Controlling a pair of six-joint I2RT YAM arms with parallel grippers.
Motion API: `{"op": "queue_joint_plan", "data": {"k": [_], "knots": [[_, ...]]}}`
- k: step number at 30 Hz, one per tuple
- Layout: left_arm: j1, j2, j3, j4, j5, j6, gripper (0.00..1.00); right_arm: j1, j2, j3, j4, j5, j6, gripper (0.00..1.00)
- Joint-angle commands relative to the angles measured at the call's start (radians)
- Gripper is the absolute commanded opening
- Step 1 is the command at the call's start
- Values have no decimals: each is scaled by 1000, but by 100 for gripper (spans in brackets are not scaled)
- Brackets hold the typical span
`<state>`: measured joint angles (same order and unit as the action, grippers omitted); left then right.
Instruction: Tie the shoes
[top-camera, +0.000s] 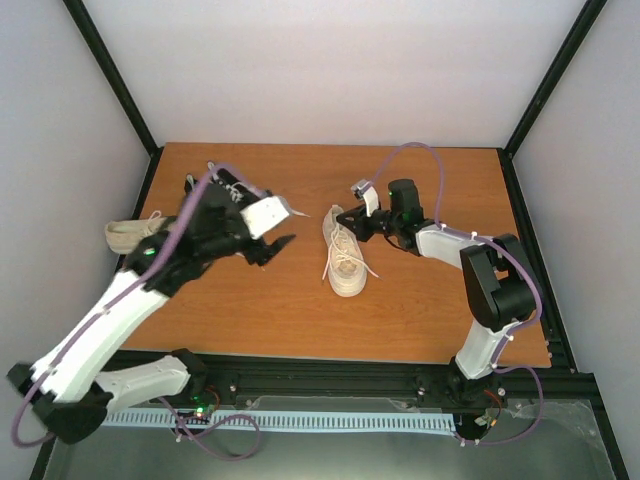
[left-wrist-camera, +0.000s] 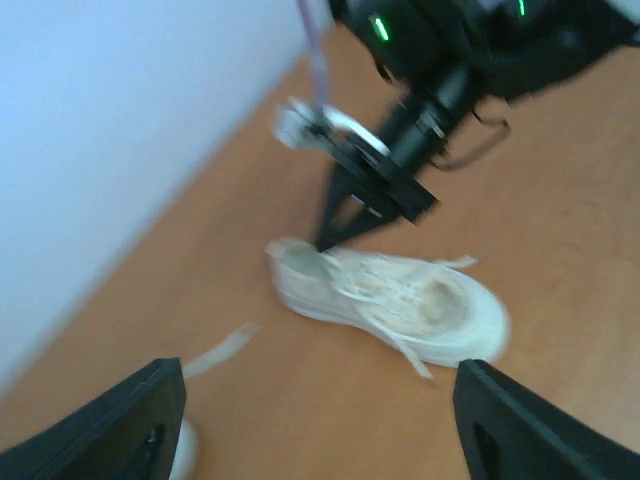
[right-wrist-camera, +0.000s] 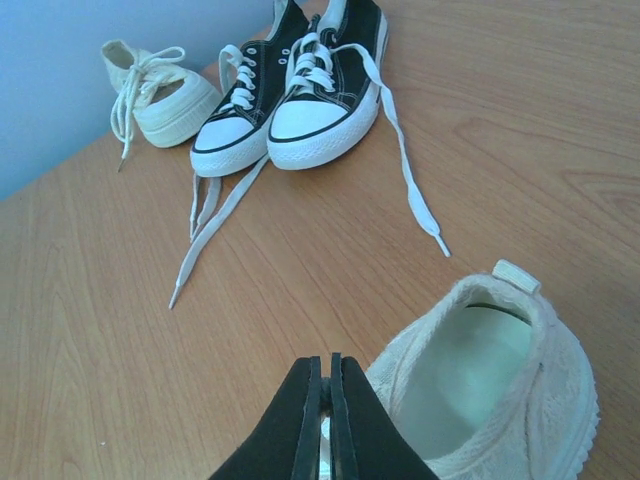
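Observation:
A cream shoe (top-camera: 346, 258) lies mid-table with its laces loose and spread; it also shows in the left wrist view (left-wrist-camera: 400, 300) and the right wrist view (right-wrist-camera: 500, 390). My right gripper (top-camera: 343, 222) (right-wrist-camera: 320, 385) is shut at the rim of its heel opening, with a thin pale bit of the shoe pinched between the fingers. My left gripper (top-camera: 290, 228) (left-wrist-camera: 320, 440) is open and empty, above the table left of that shoe. Two black shoes (top-camera: 228, 188) (right-wrist-camera: 300, 95) stand side by side, untied. A second cream shoe (top-camera: 128, 234) (right-wrist-camera: 165, 95) lies far left.
The black shoes' long white laces (right-wrist-camera: 410, 190) trail over the wooden table (top-camera: 430, 310). A loose lace end (left-wrist-camera: 220, 350) lies near my left finger. Black frame posts and grey walls enclose the table. My left arm hides part of the black shoes in the top view.

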<state>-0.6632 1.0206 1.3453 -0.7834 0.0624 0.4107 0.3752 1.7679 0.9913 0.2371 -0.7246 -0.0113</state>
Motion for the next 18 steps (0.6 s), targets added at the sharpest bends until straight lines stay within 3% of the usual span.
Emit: {"op": "queue_joint_plan", "data": {"k": [1, 5, 10, 14, 18], "knots": [[15, 168, -221, 262, 201, -105, 71, 7, 3, 1, 6, -52, -18, 3], [180, 259, -365, 607, 502, -134, 68, 8, -1, -18, 4, -77, -27, 3], [203, 457, -449, 899, 490, -118, 68, 7, 4, -18, -6, -113, -24, 3], [213, 671, -352, 900, 593, -41, 67, 8, 11, 35, -96, -111, -70, 3], [217, 825, -215, 770, 691, 178, 48, 8, 25, 73, -164, -138, -112, 3]]}}
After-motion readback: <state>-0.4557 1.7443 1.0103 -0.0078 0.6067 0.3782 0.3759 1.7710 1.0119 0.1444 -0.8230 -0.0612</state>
